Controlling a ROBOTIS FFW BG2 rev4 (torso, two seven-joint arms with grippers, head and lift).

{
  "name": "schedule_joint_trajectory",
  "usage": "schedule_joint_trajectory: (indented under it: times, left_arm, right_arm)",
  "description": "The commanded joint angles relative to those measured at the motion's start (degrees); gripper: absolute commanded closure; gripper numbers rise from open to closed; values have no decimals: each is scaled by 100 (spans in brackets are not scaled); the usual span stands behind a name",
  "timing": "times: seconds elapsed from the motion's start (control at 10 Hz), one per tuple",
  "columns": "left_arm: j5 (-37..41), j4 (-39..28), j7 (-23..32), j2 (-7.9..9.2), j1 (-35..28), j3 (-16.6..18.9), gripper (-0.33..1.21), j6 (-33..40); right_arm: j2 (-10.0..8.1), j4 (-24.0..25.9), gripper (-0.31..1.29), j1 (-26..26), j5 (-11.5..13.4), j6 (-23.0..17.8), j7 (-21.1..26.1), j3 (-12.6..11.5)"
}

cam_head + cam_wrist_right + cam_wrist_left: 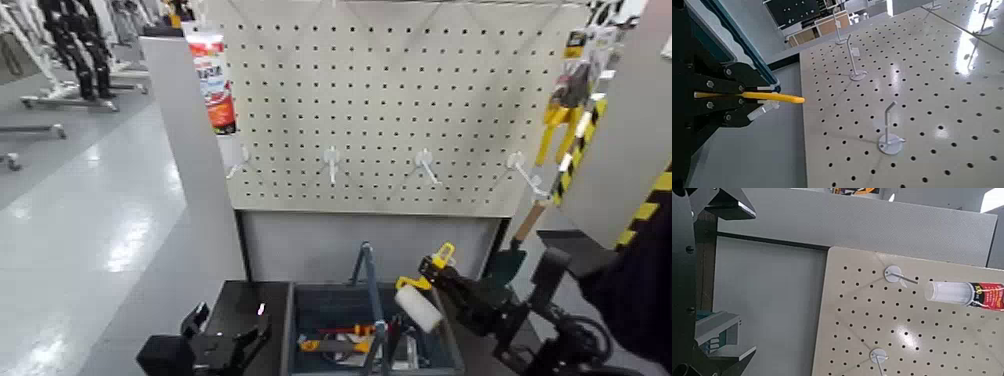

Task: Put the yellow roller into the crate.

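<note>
Down at about seven o'clock in the head view, the left claw [222, 340] sits parked low over the dark bench [245, 300], its black fingers spread apart and holding nothing; it needs no part in this step. Toward the centre, at six o'clock, stands the crate [305, 305], a grey-blue bin with an upright handle bar [370, 290] rising through its middle and a few tools already lying in its bottom. Just right of that bar, at about five o'clock, the right claw [450, 285] is closed on the yellow roller [425, 290], gripping the slim yellow handle while the white sleeve [418, 308] hangs over the crate's right half. The right wrist view confirms the grip: the yellow handle [766, 97] runs out from between the shut black fingers. Behind it all stands the pegboard [400, 100] with some bare hooks and others holding goods. To finish well, the arm should likely carry the roller a little further inward and lower it, keeping the sleeve clear of the handle bar and the right wall, and only then release, so the roller drops flat among the tools rather than catching on the rim.
</note>
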State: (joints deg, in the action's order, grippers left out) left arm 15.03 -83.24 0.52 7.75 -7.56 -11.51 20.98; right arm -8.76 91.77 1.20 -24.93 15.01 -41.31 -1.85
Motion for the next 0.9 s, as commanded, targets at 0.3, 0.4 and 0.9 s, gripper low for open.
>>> schedule_joint_trajectory:
  times: [0.3, 0.4, 0.9]
  left_arm:
    - [0, 1, 0, -11, 9, -9, 11, -6]
    - [0, 1, 0, -11, 9, -9, 11, -6]
    - [0, 1, 0, -19, 0, 0, 11, 2]
  right_arm:
    - [59, -757, 128, 346, -100, 19, -35, 493]
    - [67, -862, 128, 408, -30, 116, 18, 555]
    - [67, -924, 8, 478, -4, 230, 27, 598]
